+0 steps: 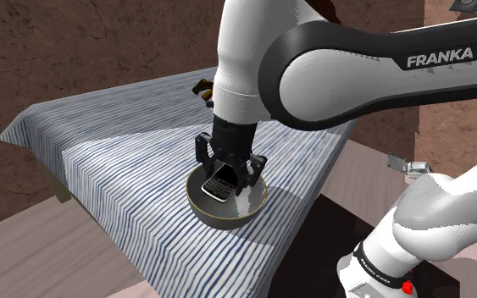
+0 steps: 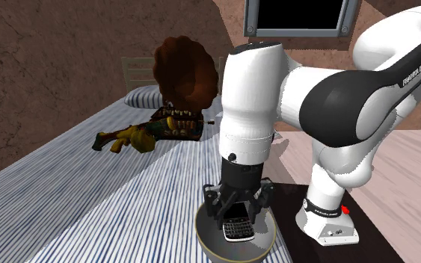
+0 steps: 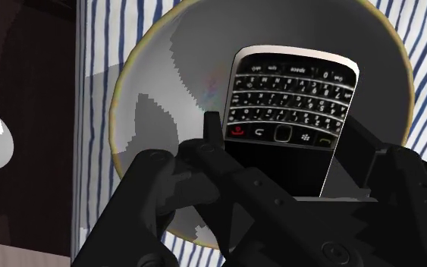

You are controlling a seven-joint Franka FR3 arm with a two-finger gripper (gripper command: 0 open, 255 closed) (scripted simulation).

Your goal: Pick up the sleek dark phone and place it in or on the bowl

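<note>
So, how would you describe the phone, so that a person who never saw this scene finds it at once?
Look at the striped cloth, then at the grey bowl near its edge beside the robot's stand. The phone leans inside it, clasped between the black fingers. Nothing else there has a small keyboard with white letters and a silver rim.

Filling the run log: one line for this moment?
tool: shut on phone | phone: in bowl | stage: not yet released

A striped surface (image 1: 118, 161) is shown mid-frame; a bowl (image 1: 228, 223) at centre and a doll (image 2: 179, 82) at the upper centre are carried.
</note>
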